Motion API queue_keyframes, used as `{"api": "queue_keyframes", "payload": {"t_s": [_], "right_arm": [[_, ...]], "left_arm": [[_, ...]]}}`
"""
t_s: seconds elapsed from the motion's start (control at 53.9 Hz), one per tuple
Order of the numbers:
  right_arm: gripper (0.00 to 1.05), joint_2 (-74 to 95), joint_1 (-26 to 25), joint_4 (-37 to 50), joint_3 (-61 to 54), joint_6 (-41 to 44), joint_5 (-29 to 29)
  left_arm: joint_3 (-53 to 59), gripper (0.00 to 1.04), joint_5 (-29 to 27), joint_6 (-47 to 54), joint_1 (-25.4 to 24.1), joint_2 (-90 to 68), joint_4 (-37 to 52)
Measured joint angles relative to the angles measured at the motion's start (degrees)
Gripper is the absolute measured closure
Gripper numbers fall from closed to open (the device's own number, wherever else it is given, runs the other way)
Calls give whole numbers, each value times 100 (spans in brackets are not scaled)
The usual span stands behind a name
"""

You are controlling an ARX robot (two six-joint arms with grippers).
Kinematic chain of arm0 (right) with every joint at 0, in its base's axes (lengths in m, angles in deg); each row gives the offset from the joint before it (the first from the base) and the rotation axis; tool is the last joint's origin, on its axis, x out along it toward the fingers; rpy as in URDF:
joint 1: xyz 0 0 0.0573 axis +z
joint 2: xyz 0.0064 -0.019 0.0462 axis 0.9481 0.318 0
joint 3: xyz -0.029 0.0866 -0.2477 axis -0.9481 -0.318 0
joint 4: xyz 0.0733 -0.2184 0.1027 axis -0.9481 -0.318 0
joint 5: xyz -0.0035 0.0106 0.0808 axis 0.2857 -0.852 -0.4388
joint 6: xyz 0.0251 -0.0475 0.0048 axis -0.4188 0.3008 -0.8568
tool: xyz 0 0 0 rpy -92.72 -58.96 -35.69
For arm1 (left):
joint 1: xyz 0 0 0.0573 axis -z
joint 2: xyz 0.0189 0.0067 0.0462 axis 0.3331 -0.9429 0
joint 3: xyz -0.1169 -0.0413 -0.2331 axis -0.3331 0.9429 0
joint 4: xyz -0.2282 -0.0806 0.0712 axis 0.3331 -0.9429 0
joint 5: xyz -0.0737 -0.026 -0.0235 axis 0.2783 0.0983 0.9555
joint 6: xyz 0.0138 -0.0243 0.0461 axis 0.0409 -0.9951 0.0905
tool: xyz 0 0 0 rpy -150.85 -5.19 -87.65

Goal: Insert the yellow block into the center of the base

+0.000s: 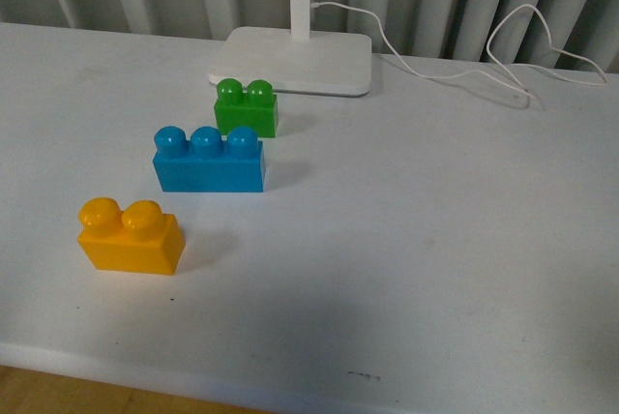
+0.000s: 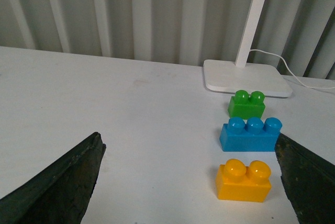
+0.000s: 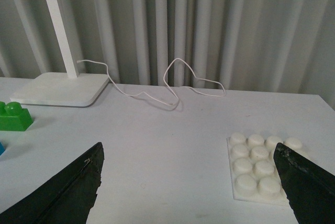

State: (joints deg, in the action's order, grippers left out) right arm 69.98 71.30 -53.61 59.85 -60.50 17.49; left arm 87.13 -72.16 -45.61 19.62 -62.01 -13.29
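Front view: yellow block (image 1: 131,237) on left side of view (image 1: 435,240), apart from blue brick (image 1: 208,160); no arms in sight.
Left wrist view: left gripper (image 2: 187,140) spread wide, empty; block off-centre, nearer one finger; best to centre over block, then pinch flat sides below studs.
Right wrist view: right gripper (image 3: 187,150) spread wide, empty; base (image 3: 264,170) bare, nothing on studs.

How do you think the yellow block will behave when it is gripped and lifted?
The yellow block looks like rigid moulded plastic, so it is probably stiff and light. Its glossy sides may be slightly slippery. Its flat, wide footprint suggests it slides rather than tips or rolls.
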Motion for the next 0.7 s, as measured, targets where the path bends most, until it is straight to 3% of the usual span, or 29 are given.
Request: {"api": "queue_keyframes", "payload": {"t_s": [0.705], "right_arm": [[9,0,0,0,0,0,0]], "left_arm": [[2,6,0,0,0,0,0]]}}
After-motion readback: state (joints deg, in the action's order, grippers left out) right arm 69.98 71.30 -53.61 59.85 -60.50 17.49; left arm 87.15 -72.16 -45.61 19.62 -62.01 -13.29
